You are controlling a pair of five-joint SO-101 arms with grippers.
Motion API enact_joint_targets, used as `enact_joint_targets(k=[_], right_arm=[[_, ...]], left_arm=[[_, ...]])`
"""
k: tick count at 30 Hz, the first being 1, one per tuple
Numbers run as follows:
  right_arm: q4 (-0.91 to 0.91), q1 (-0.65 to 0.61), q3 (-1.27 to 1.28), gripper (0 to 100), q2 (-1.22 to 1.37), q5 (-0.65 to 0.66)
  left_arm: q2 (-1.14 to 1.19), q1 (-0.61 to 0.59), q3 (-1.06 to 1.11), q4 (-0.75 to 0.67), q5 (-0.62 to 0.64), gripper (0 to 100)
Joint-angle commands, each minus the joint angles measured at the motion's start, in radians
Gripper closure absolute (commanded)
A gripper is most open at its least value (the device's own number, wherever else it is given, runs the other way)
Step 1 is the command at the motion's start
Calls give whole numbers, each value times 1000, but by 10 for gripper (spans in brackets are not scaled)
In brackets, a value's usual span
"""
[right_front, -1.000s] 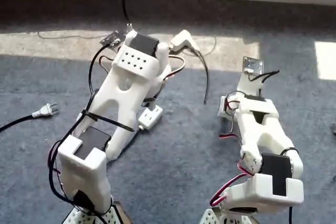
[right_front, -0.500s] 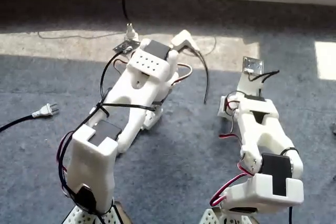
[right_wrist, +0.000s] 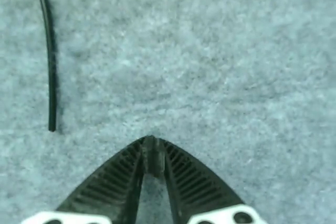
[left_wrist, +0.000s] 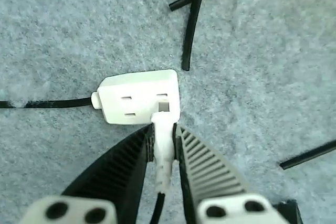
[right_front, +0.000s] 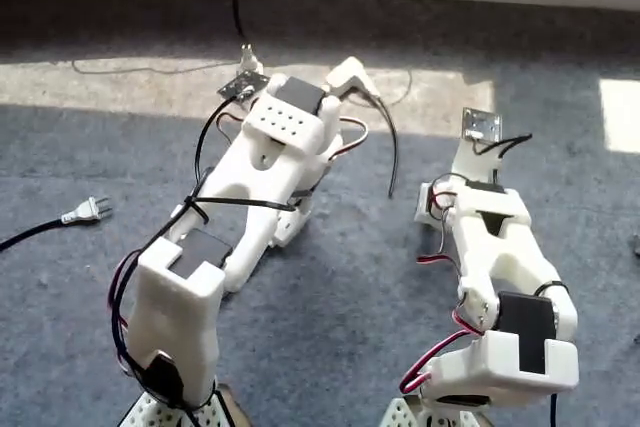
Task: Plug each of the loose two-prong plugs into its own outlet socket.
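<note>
The left arm's tool (left_wrist: pixel 164 129) is clenched on a white plug (left_wrist: pixel 163 142), whose nose touches the edge of a white outlet block (left_wrist: pixel 137 97) lying on grey carpet (left_wrist: pixel 262 77). Whether the prongs are fully seated cannot be told. The block's other pair of slots is open, and a black cord (left_wrist: pixel 47 103) runs from its far end. Loose black cables (left_wrist: pixel 191 24) lie near the block.

From above, the left arm (right_front: pixel 260 177) stretches over the block. A second two-prong plug (right_front: pixel 85 212) on a black cord lies well apart from both arms. The right arm (right_front: pixel 500 247) is folded low, its tool (right_wrist: pixel 152 153) clenched on nothing just above the carpet, near the cut end of a black cable (right_wrist: pixel 50 66).
</note>
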Motion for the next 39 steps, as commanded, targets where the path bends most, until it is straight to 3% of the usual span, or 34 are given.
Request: enact_joint_targets(k=[1, 10, 19, 33, 35, 39], right_arm=[[-28, 10, -7, 991, -36, -8], [-28, 10, -5, 991, -36, -8], [-28, 10, -5, 991, -36, -8], [-28, 10, -5, 991, -36, -8], [-28, 10, -5, 991, -36, -8], [-28, 10, -5, 991, -36, -8]], left_arm=[[-2, 10, -2, -6, 5, 993], [-4, 2, 117, -112, 3, 993], [-4, -99, 185, -117, 8, 993], [124, -111, 182, -166, 2, 993], [156, -111, 145, -155, -54, 993], [186, -111, 22, -32, -325, 993]])
